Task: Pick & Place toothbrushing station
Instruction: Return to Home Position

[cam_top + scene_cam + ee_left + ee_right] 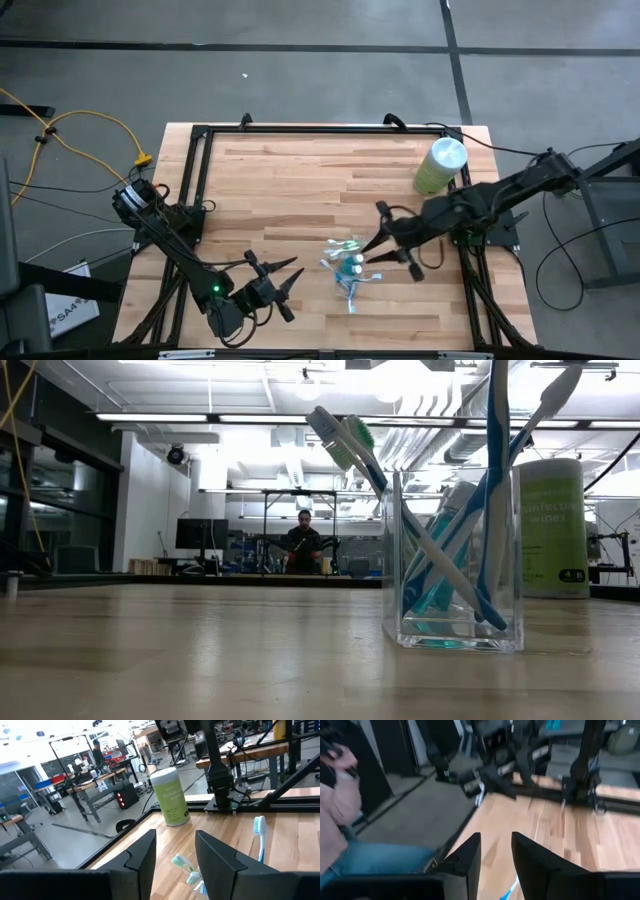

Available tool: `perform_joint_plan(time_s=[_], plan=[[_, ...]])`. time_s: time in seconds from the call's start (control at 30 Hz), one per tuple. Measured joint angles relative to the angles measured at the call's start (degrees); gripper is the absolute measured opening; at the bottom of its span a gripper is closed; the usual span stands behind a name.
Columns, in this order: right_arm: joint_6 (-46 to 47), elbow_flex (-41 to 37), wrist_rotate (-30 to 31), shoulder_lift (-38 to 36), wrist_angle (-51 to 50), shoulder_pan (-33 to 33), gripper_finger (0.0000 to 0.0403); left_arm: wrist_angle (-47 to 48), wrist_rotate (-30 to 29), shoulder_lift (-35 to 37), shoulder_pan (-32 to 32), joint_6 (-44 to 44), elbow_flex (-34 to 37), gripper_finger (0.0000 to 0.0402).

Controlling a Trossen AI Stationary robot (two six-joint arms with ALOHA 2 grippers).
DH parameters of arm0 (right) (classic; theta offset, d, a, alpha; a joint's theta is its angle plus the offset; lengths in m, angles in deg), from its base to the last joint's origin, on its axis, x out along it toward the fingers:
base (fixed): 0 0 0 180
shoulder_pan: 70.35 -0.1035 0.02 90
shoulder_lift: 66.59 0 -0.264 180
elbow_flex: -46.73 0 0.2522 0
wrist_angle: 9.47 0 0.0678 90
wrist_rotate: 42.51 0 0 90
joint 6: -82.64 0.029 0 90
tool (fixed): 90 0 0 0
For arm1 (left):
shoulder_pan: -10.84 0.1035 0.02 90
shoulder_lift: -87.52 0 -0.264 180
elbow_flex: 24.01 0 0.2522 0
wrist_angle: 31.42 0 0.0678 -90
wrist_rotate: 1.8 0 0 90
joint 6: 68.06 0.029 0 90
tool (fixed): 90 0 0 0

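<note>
The toothbrushing station [350,268] is a small clear plastic holder with several blue, green and white toothbrushes. It stands on its base on the wooden table, right of centre and toward the near edge. The low view shows it close up [455,575], with the brushes leaning inside. My right gripper [380,258] is open just to the right of it and above it; a blue brush tip [509,893] shows below its fingers. My left gripper [292,285] is open and empty to the left of the station. The brush heads [184,864] show beyond its fingers.
A tall pale-green wipes cylinder with a white top [441,165] stands at the far right of the table and also shows in the low view [552,530]. A black frame [300,130] runs along the table's edges. A person [340,820] is beyond the table.
</note>
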Motion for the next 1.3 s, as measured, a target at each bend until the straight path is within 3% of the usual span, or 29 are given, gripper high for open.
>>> perform_joint_plan(time_s=[0.23,0.47,0.6,0.7,0.83,1.07,1.3], plan=[[0.2,0.0,-0.2,-4.4,2.7,0.0,0.0098,-3.0,0.0,0.0,0.0,7.8,0.0,0.0131],[7.6,0.0,-0.2,-4.8,6.0,-0.1,0.0098,-3.1,0.0,0.0,-1.0,8.2,0.0,0.0131],[5.2,0.0,-1.0,-4.8,6.7,-0.1,0.0098,-8.7,-0.6,0.0,-2.2,16.6,0.0,0.0131],[4.1,0.0,-0.9,-4.9,7.0,-0.1,0.0098,-8.9,-1.4,0.0,-3.8,16.4,0.0,0.0131],[9.7,0.0,-0.6,-4.8,7.0,0.1,0.0098,-9.0,-3.0,0.0,-6.7,14.5,0.0,0.0131],[10.3,0.0,-12.8,-8.5,7.0,0.1,0.0098,-10.1,-6.1,1.5,-10.8,14.7,0.0,0.0131],[11.8,-0.9,-13.8,-16.8,7.0,0.1,0.0098,-9.9,-5.9,8.8,-13.3,13.1,6.1,0.0131]])
